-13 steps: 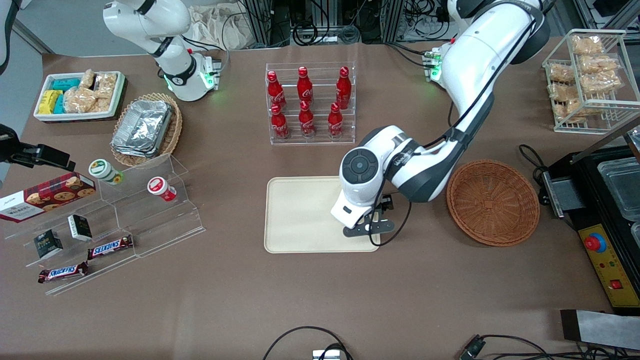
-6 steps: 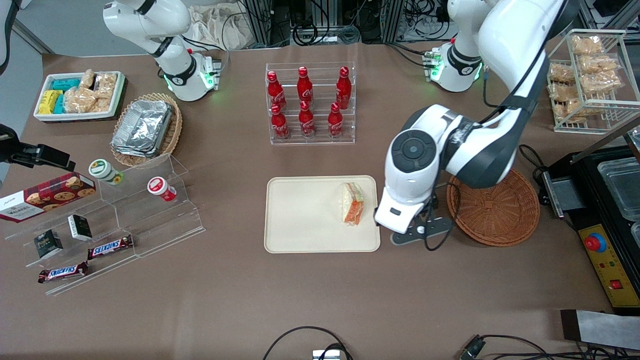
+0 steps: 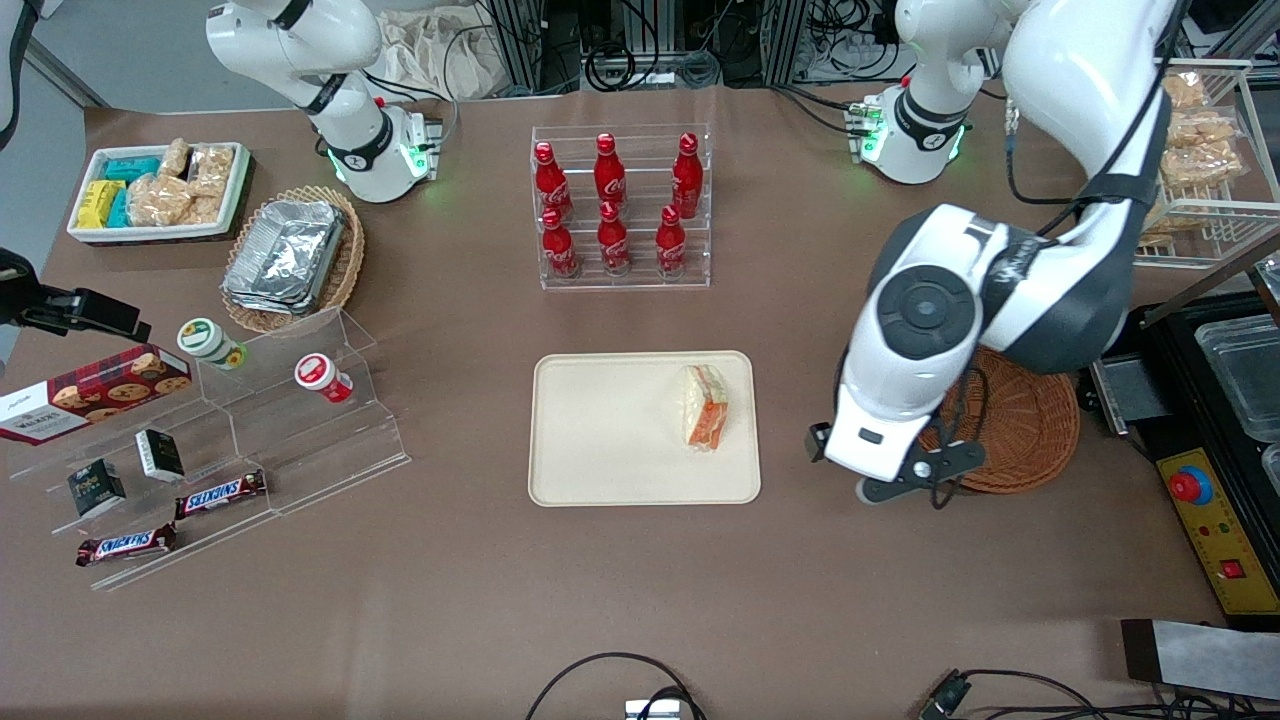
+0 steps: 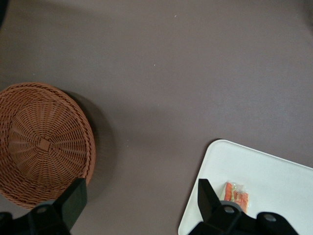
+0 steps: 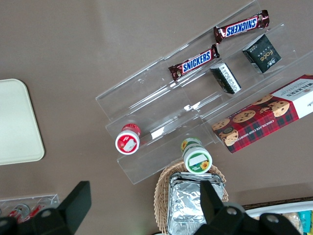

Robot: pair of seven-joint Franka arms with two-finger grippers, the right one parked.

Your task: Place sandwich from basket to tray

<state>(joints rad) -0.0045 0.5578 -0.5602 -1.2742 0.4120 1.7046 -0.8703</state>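
Observation:
The sandwich [image 3: 706, 407] lies on the cream tray [image 3: 600, 440], at the tray's end nearest the basket, orange and green filling showing. My left gripper [image 3: 905, 470] hangs above bare table between the tray and the round reddish-brown basket [image 3: 1020, 420], its arm overlapping the basket's rim. In the left wrist view the gripper [image 4: 141, 200] is open, its black fingers [image 4: 73, 196] wide apart with only tabletop between them. That view also shows the basket [image 4: 39, 142] holding nothing, a corner of the tray [image 4: 274, 181], and the sandwich [image 4: 236, 195] partly hidden by a finger.
A clear rack of red cola bottles [image 3: 620, 205] stands farther from the front camera than the tray. A black machine [image 3: 1220, 400] and a wire rack of snacks [image 3: 1200, 150] sit at the working arm's end. Acrylic steps with snacks [image 3: 250, 400] lie toward the parked arm's end.
The gripper was low over the tray with the sandwich hidden under the hand. It has let the sandwich go, risen and moved off toward the basket.

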